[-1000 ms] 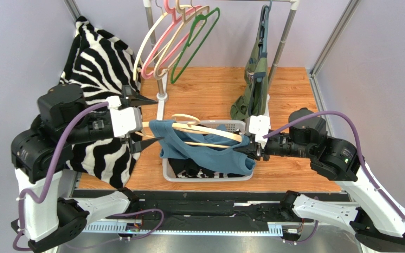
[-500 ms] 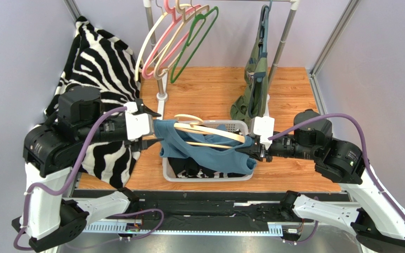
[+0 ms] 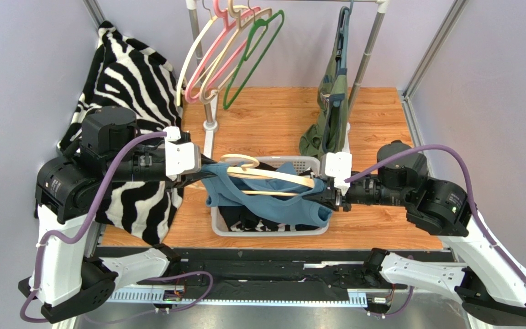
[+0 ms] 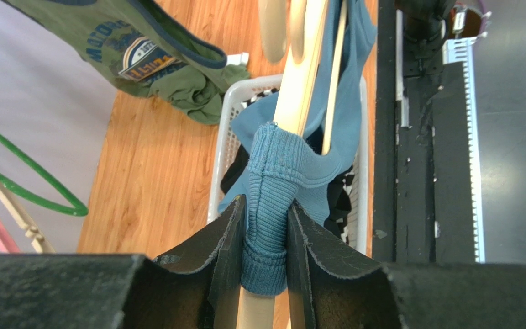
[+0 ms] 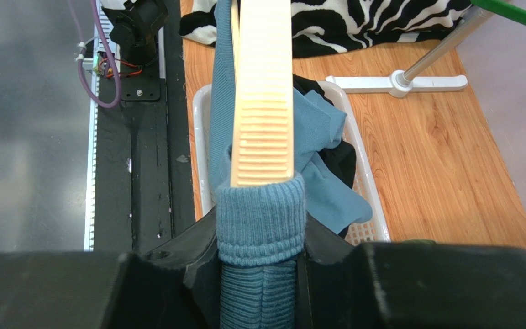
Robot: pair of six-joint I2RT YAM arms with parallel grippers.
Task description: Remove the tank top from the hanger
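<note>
Nothing has come free yet: the blue tank top (image 3: 228, 184) is still threaded on the wooden hanger (image 3: 272, 175), which is held level in the air between the two arms, just above the near basket. The left fingers (image 4: 235, 229) are clamped on the ribbed strap where it wraps one end of the hanger, and the right fingers (image 5: 200, 250) are clamped on the other strap at the opposite end, with the hanger's grooved arm running out from between them. Both shoulder ends are therefore gripped, but each strap has yet to be slid off its tip, so I judge the real work of the task remains to be done. The body of the top sags down into the white basket (image 3: 266, 233), which already holds some dark clothing (image 5: 344, 161); what else lies under it I cannot tell. Beyond the basket on the wooden tabletop (image 3: 272, 116), a green top (image 3: 327, 130) hangs from the rail, with bare coloured hangers (image 3: 224, 62) and a zebra cloth (image 3: 128, 75) further left.
</note>
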